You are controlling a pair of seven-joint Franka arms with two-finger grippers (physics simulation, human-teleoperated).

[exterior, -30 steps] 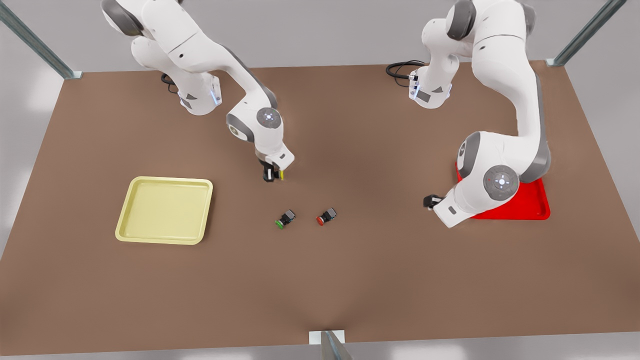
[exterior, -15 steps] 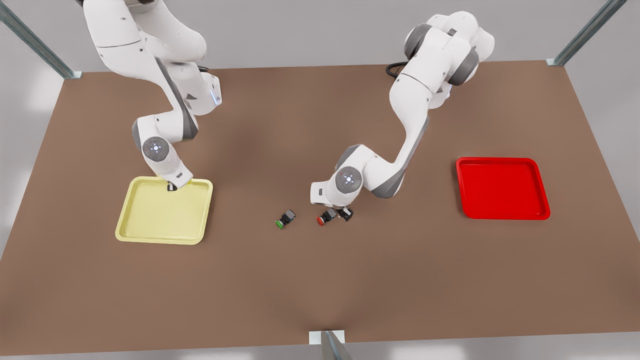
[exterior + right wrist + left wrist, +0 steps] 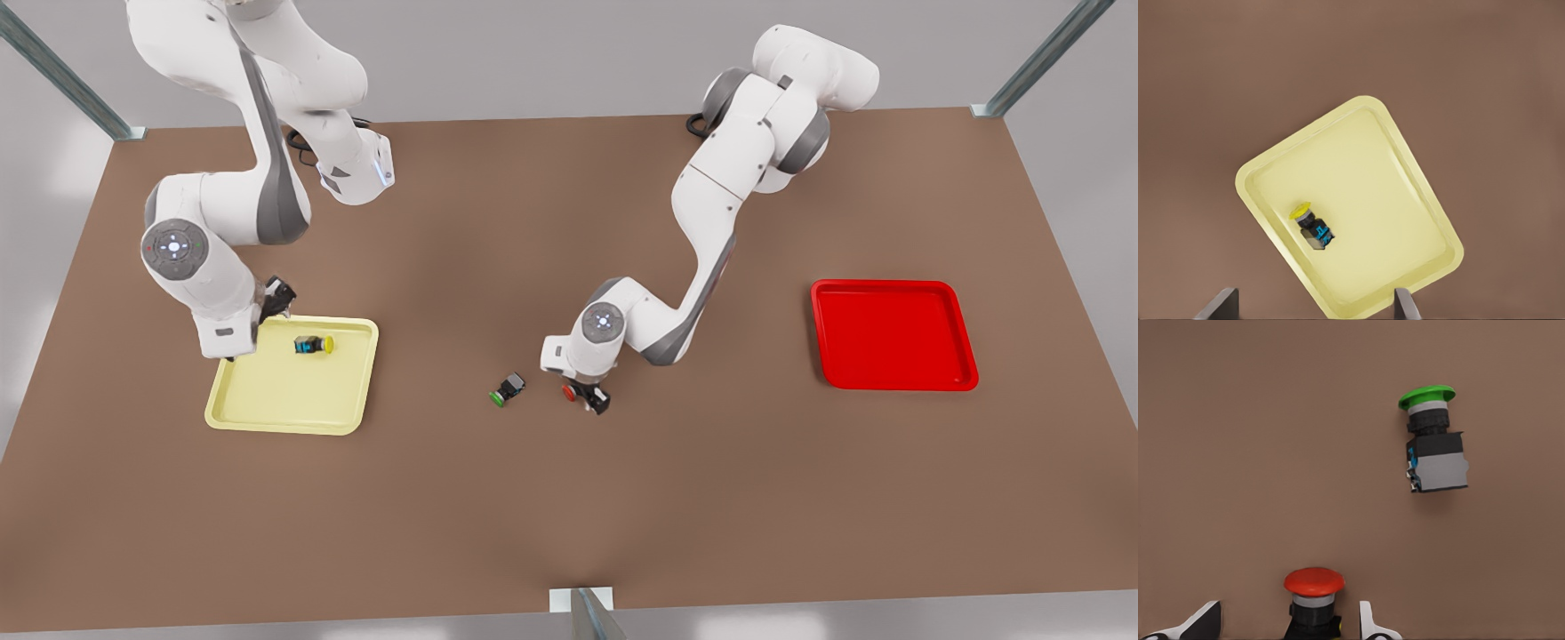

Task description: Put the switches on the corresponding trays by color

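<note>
The yellow switch [image 3: 313, 345] [image 3: 1312, 228] lies on its side in the pale yellow tray [image 3: 267, 400] [image 3: 1405, 200], near its far rim. My right gripper [image 3: 277, 298] [image 3: 1313, 307] hangs open above that tray, holding nothing. The red switch [image 3: 569, 391] [image 3: 1313, 597] lies on the table at the centre. My left gripper [image 3: 589, 397] [image 3: 1286, 623] is down over it, open, one finger on each side of its body with gaps showing. The green switch [image 3: 507, 389] [image 3: 1433, 443] lies just to the front view's left of it. The red tray [image 3: 893, 336] sits on the front view's right.
The brown table [image 3: 569, 507] stretches wide between the two trays. A black cable [image 3: 711, 120] lies by an arm base at the far edge. A metal post [image 3: 587, 613] stands at the near edge.
My right gripper let go of the yellow switch in the yellow tray and pulled back toward the front view's left. My left gripper shifted and dropped around the red switch.
</note>
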